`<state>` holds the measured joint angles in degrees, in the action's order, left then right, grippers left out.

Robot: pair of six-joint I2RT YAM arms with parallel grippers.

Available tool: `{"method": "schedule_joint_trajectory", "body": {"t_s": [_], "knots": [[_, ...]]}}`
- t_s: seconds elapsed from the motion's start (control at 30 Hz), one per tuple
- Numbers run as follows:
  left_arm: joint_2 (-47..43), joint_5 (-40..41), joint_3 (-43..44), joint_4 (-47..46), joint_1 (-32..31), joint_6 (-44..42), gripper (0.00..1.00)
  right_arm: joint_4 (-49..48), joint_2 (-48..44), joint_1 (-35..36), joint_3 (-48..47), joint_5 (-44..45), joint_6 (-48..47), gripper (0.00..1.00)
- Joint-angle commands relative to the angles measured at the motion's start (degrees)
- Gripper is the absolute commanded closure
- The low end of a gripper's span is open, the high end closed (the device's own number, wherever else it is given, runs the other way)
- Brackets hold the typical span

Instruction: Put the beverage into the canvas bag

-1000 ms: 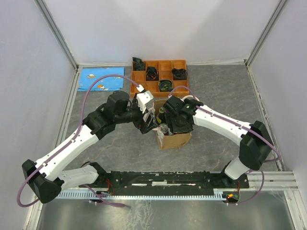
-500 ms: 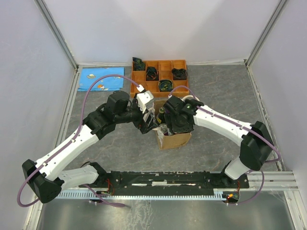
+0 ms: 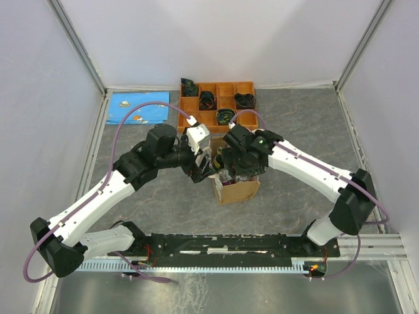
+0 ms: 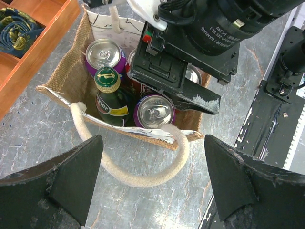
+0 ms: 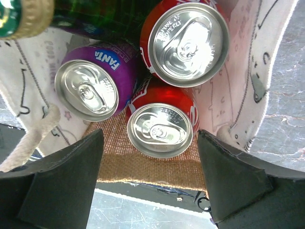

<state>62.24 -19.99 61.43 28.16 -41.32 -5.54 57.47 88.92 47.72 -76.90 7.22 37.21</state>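
Note:
The tan canvas bag stands upright at the table's middle, its top open. It holds several beverages. The right wrist view shows two red cans, a purple Fanta can and a green bottle's cap. My right gripper is open and empty just above the bag's mouth. My left gripper is open and empty beside the bag, its fingers either side of a cream loop handle. The right gripper's body hides part of the bag's inside in the left wrist view.
An orange compartment tray with dark items stands just behind the bag; its corner shows in the left wrist view. A blue printed sheet lies at the back left. A black rail runs along the near edge.
My right wrist has risen and shifted slightly away from the bag's inside. The left arm has not moved.

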Motion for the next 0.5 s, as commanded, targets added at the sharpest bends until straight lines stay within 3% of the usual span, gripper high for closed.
{"method": "schedule_joint_trajectory", "body": {"t_s": [0.0, 0.47], "knots": [[-0.45, -1.46, -0.12, -2.41, 0.28, -0.96, 0.07, 2.2, -2.74, 0.36, -4.24, 2.19, -0.3, 0.14], [-1.39, -2.06, 3.66, -4.52, 0.28, 3.65, 0.07, 1.33, -7.48, 0.36, -11.89, 5.82, -0.01, 0.14]]}}
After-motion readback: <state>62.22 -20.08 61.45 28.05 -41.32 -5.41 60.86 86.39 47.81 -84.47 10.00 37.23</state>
